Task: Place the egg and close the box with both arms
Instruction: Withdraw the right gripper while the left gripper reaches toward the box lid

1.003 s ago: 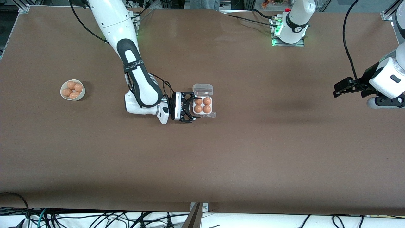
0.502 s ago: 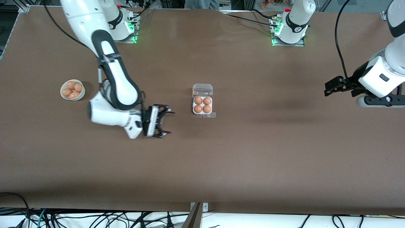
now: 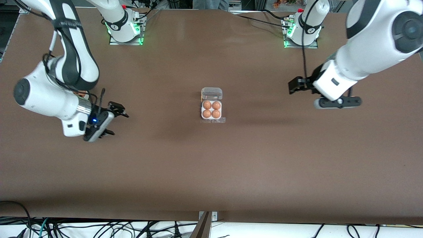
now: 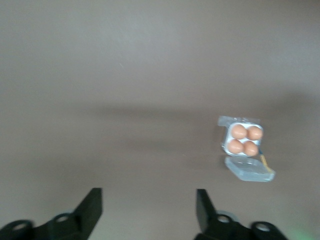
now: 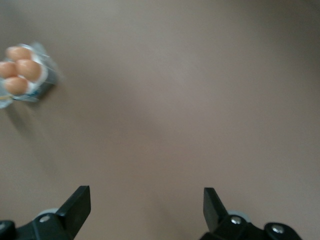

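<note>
Over bare tabletop toward its own end of the table, the right gripper (image 3: 110,120) hangs with fingers spread and empty; the left gripper (image 3: 295,86), also open and empty, is over the table toward the left arm's end. Between them, mid-table and well apart from both, the box (image 3: 211,109) holds an egg (image 3: 207,105) in each of its four cells, its clear lid (image 3: 211,93) lying open. Filling looks complete; closing appears to be next, likely needing one gripper to fold the lid while the other steadies the tray.
</note>
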Controlling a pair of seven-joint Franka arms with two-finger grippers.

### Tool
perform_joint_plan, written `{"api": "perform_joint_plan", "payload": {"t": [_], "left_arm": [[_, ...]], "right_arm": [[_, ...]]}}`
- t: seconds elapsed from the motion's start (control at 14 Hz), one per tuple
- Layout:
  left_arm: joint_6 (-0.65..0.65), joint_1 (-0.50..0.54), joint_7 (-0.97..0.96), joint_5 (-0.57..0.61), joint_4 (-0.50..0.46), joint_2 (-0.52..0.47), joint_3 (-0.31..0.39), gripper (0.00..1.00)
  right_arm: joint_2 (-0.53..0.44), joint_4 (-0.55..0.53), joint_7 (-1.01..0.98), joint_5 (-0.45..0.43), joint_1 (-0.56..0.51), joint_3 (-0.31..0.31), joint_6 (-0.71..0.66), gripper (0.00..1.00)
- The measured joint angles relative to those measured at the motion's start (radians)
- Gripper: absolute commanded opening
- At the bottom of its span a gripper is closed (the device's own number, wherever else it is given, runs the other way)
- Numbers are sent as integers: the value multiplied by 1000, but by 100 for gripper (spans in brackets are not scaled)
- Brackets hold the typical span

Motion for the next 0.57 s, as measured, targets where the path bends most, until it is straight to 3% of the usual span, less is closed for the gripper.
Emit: {"api": "perform_joint_plan", "payload": {"t": [0.14,0.29,0.43,0.57], "left_arm": [[-1,-66,-149,-6,0,38,-3,52],[-1,-136,-225,-9,0,85,-7,37],[0,-208,-267,-53,0,138,-8,30],[0,-258,-309,-108,0,194,-7,22]], "right_arm": [[-79,-21,263,-142,-13,0,-60,100],[-153,-24,535,-210,-17,1,-149,100],[-224,-24,781,-280,-18,9,-212,100],[-280,-17,882,-342,-21,15,-270,100]]}}
